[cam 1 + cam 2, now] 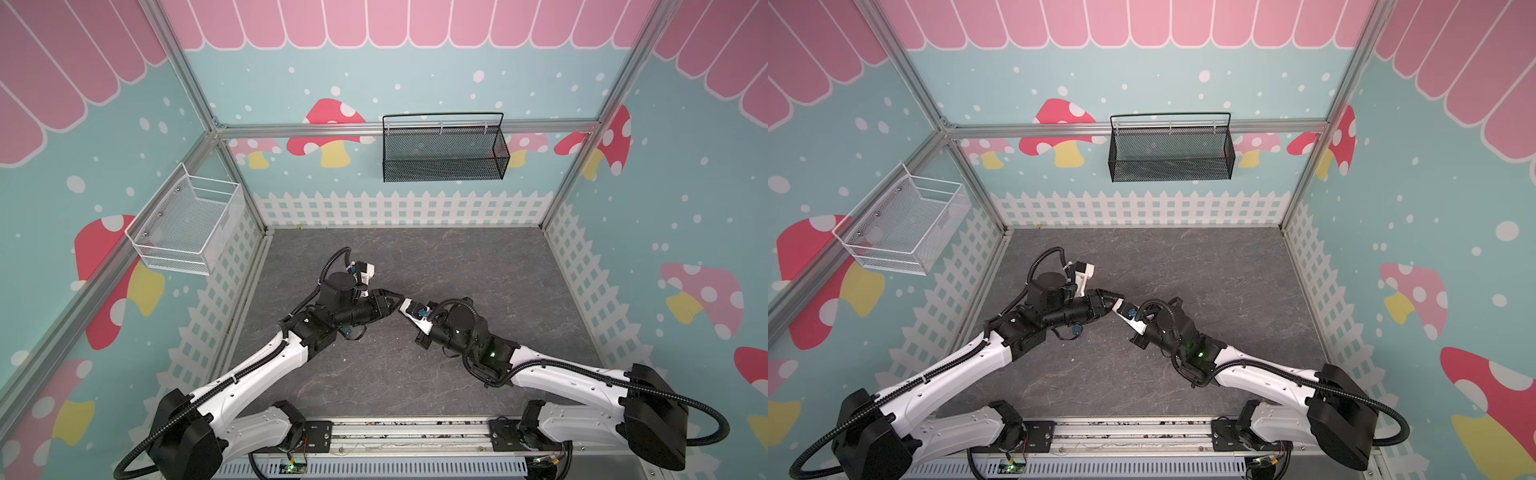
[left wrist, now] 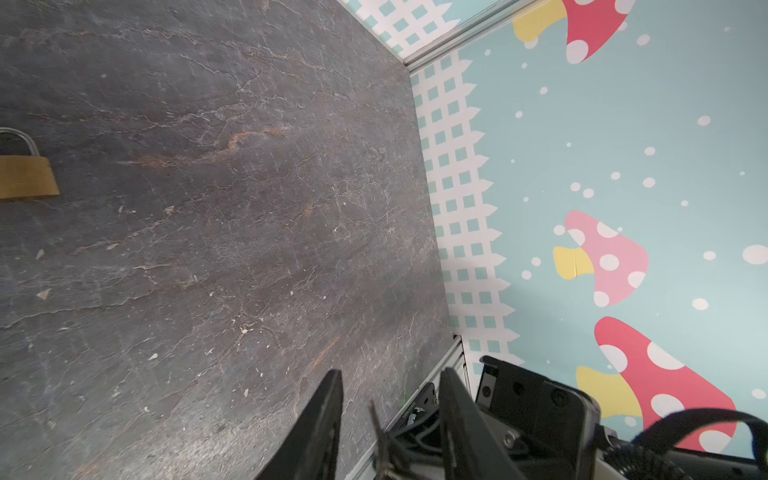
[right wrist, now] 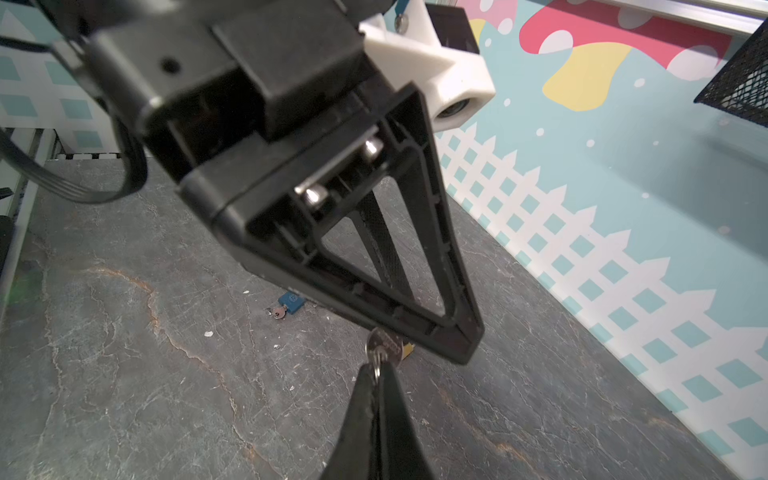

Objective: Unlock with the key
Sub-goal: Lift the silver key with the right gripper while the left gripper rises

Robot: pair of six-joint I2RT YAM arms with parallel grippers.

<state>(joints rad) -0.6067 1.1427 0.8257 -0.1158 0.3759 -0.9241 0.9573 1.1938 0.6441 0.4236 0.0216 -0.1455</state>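
Grey tabletop (image 3: 124,374): only right wrist view shows right claw (image 3: 376,380) pinching the key (image 3: 384,344); left claw (image 2: 390,374) parted

Key (image 3: 384,344) partly hidden in right claw (image 3: 376,371); brass padlock (image 2: 25,174) cut by edge

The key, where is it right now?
In the right wrist view, the key is pinched at the tips of the shut right gripper, above the middle of the grey table, close beside the left gripper.

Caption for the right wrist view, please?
Right gripper, jaws shut on the key, beside the left gripper above the table; a blue padlock lies beyond.
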